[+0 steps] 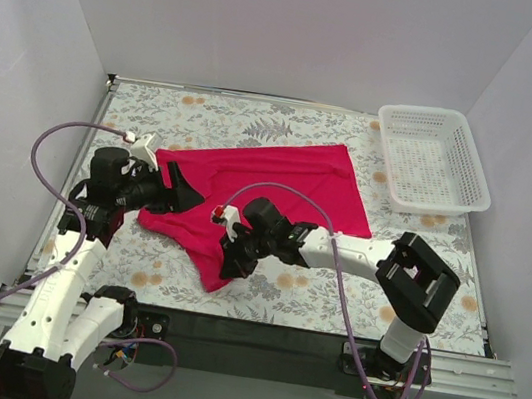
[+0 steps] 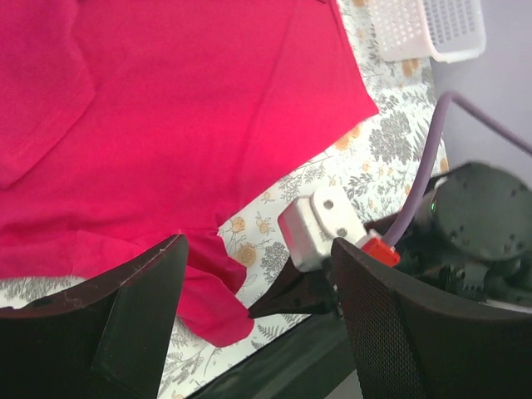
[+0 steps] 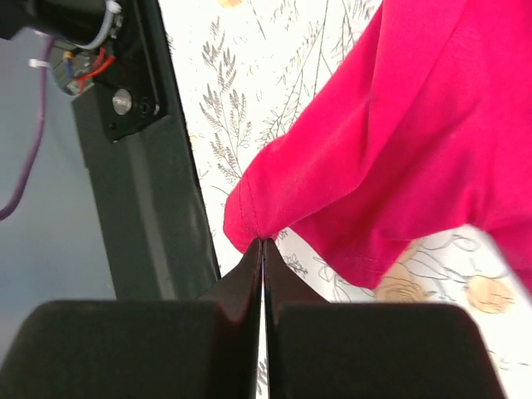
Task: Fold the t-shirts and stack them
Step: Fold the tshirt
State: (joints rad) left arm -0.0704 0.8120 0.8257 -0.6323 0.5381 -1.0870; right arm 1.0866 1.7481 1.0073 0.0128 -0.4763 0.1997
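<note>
A: Place of the t-shirt (image 1: 278, 186)?

B: On the flowered table (image 1: 209, 115), about the middle. Spread mostly flat, magenta-red, with some wrinkles. Near edge bunched and drawn to a point toward the front.

A: And the right gripper (image 3: 263, 245)?

B: Closed tight on that point of the cloth. In the right wrist view, fingers pressed together, with a small fold of the hem pinched at the very tips. Close to the dark strip (image 1: 254, 337) along the near edge of the table. Lifted off the surface or only resting on it, hard to say.

A: State of the left gripper (image 2: 258, 243)?

B: Fingers well apart, with nothing between them. Over the left side of the t-shirt, near the sleeve. Not touching the cloth, but well above it.

A: Anything else on the table?

B: Only a white mesh basket (image 1: 433, 157) at the far right corner, well apart from the t-shirt. Visible also at the top right of the left wrist view.
</note>
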